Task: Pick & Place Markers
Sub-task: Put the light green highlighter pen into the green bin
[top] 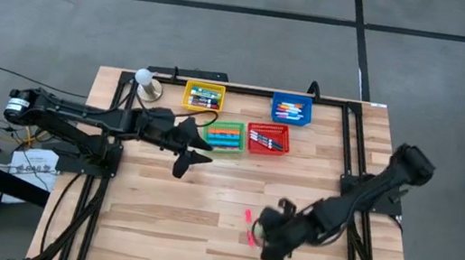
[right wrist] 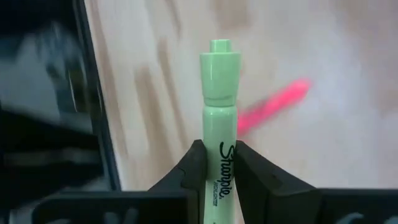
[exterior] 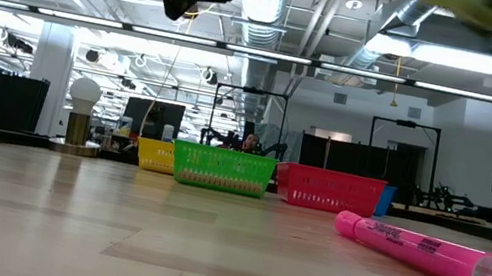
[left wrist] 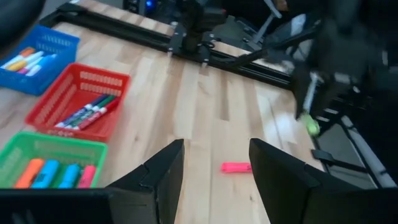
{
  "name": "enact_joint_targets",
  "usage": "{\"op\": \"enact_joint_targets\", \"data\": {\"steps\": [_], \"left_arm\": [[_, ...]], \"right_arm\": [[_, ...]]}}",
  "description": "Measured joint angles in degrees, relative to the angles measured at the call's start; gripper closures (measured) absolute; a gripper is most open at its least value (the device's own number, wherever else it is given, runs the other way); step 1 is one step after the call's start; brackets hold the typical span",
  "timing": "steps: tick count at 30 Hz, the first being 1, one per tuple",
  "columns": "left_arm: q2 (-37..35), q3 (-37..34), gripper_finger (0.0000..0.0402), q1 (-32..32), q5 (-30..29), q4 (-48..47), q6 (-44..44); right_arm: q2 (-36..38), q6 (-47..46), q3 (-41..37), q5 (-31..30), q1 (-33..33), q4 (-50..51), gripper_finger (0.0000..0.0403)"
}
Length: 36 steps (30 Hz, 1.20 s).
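Pale green highlighter (right wrist: 219, 124), smooth cylindrical plastic with a stepped cap, clamped between the right tool's (right wrist: 219, 167) dark fingers above the light wood-plank worktop (top: 201, 221). Glossy pink highlighter (exterior: 417, 251) lying flat on the planks just beside. More markers in square mesh baskets: green (top: 225, 136), red (top: 269, 139), yellow (top: 203, 97), blue (top: 292, 111). Left tool (left wrist: 211, 168) stretched out high near the green basket, fingers apart, empty.
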State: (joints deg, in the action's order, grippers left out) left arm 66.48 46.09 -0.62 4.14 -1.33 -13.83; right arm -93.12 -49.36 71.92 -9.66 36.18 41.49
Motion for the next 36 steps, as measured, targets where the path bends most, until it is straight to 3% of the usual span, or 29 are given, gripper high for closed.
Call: {"op": "enact_joint_targets", "data": {"steps": [5, 11, 18, 29, 36], "left_arm": [[0.0, 0.0, 0.0221, -2.5, 0.8, 2.6, 2.9], [0.0, 0.0, 0.0221, -5.2, 0.8, 11.8, 3.7], [0.0, 0.0, 0.0221, -6.2, 0.5, 17.8, 2.1], [0.0, 0.0, 0.0221, -6.1, -5.0, 20.8, 1.1], [0.7, 0.0, 0.0221, -6.0, -7.1, 23.9, 1.1]], "right_arm": [[6.5, 7.9, 0.0, -7.3, -5.5, -5.6, 0.0356], [9.8, 21.5, 0.1, -7.9, -13.4, -16.2, 0.0356], [10.8, 32.8, 0.1, -3.3, -21.2, -24.9, 0.0356], [10.3, 37.8, 0.1, 4.8, -26.6, -31.6, 0.0355], [10.3, 39.3, 0.1, 5.9, -28.5, -34.9, 0.0355]]}}
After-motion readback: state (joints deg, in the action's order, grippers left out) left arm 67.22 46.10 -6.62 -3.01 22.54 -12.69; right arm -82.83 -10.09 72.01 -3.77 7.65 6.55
